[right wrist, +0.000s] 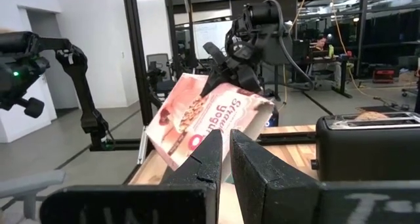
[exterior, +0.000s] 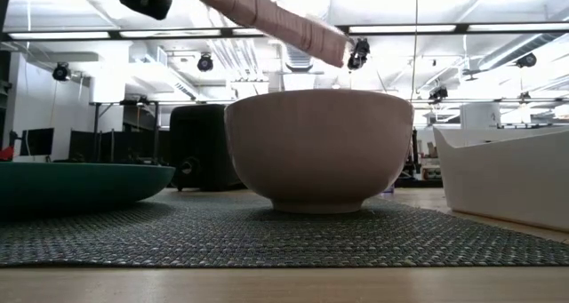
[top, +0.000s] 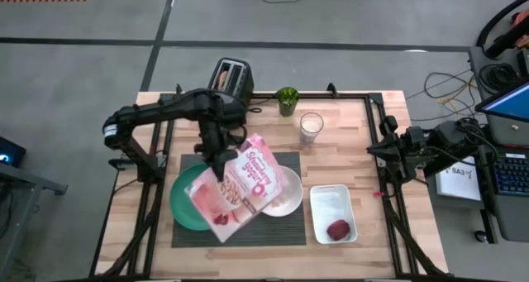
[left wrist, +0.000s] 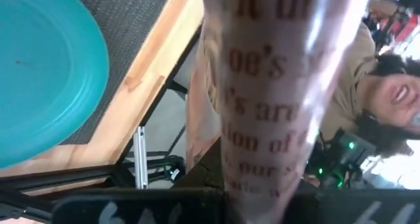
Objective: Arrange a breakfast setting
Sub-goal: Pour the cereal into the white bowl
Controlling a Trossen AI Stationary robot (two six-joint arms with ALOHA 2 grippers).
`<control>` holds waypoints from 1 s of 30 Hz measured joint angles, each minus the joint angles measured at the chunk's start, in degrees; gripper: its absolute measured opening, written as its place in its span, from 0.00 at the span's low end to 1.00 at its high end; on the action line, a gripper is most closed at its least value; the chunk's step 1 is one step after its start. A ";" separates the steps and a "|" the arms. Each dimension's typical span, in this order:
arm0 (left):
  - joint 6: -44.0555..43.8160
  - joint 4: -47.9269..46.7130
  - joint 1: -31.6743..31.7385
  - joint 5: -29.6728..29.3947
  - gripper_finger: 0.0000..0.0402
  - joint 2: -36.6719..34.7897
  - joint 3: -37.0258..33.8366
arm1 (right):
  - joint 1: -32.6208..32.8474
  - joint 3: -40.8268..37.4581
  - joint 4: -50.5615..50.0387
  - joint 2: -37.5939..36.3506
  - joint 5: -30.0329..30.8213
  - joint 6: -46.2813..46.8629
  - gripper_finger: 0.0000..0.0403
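My left gripper [top: 221,162] is shut on the pink cereal box [top: 244,187], which hangs tilted above the green plate [top: 183,201] and the white bowl [top: 288,195]. Both stand on the dark ribbed placemat [top: 277,228]. In the low view the box [exterior: 267,19] passes above the bowl [exterior: 318,147]. The white rectangular dish [top: 331,209] stands on the wood to the right of the mat. The milk glass [top: 311,126] and the black toaster [top: 231,77] stand at the far edge. My right gripper [right wrist: 227,155] waits shut and empty at the table's right edge. My left gripper pinches the cereal box at its upper long narrow side [right wrist: 239,91] between its two fingers, one on each broad face. The fingers come from above, slanting down. The box is lifted clear and tilted, and its narrow side [left wrist: 275,86] fills the left wrist view.
A small green plant [top: 287,100] stands at the far edge between the toaster and the glass. A dark red thing [top: 339,230] lies in the white dish. Bare wood shows along the near edge and at the right of the table. A person shows in the room beyond [left wrist: 387,92].
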 joint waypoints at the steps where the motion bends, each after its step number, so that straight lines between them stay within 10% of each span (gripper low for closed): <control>1: 0.59 -0.01 -0.10 -0.08 0.00 -0.01 -0.11 | 0.02 0.00 0.00 0.00 0.00 0.10 0.06; 30: -0.97 0.19 -2.48 -4.47 0.00 1.45 -1.27 | 0.00 0.00 -0.02 0.00 0.02 0.10 0.06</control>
